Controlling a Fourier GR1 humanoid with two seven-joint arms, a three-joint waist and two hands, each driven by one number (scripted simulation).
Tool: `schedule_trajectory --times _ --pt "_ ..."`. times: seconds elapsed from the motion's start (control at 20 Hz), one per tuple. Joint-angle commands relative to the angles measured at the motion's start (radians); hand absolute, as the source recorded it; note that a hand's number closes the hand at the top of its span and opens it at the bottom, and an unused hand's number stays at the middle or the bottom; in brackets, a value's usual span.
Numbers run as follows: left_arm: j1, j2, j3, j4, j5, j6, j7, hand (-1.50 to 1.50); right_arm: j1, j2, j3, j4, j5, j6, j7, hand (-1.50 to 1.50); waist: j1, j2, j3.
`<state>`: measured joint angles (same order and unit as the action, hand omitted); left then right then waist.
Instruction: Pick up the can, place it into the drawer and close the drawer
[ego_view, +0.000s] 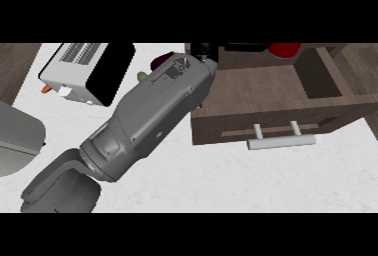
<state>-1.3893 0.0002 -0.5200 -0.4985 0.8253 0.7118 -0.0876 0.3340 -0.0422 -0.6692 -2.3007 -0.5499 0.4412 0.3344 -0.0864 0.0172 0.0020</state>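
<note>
The left forearm (148, 120) runs up from the lower left, and only a small black part of the left hand (203, 50) shows past its end, at the far left corner of the drawer (251, 95). Whether this hand is wide or narrow cannot be told, as the forearm hides most of it. The red can (284, 48) is at the hand's black fingers, held up over the open drawer. The drawer stands open, its handle (280, 141) on the near side, below and right of the hand. A toaster (85, 72) sits well left of the hand, with a dark round thing (161, 61) between them.
</note>
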Motion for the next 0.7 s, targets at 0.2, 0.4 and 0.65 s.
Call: schedule_trajectory --times 0.2,0.4,0.65 --pt "-0.013 0.0 -0.085 0.008 0.075 0.095 -0.021 -1.5 -0.002 0.034 0.027 -0.023 0.024 -0.006 0.007 -1.5 -0.006 0.0 0.0" --pt "-0.014 0.0 -0.096 0.054 0.095 0.096 -0.059 -1.5 -0.022 0.011 0.03 -0.025 0.029 -0.016 0.025 -1.5 -0.016 0.006 0.0" --pt "-0.021 0.0 -0.083 0.056 0.146 0.08 -0.085 -1.5 -0.021 -0.01 0.008 -0.034 -0.021 -0.012 0.031 -1.5 -0.013 0.003 0.0"
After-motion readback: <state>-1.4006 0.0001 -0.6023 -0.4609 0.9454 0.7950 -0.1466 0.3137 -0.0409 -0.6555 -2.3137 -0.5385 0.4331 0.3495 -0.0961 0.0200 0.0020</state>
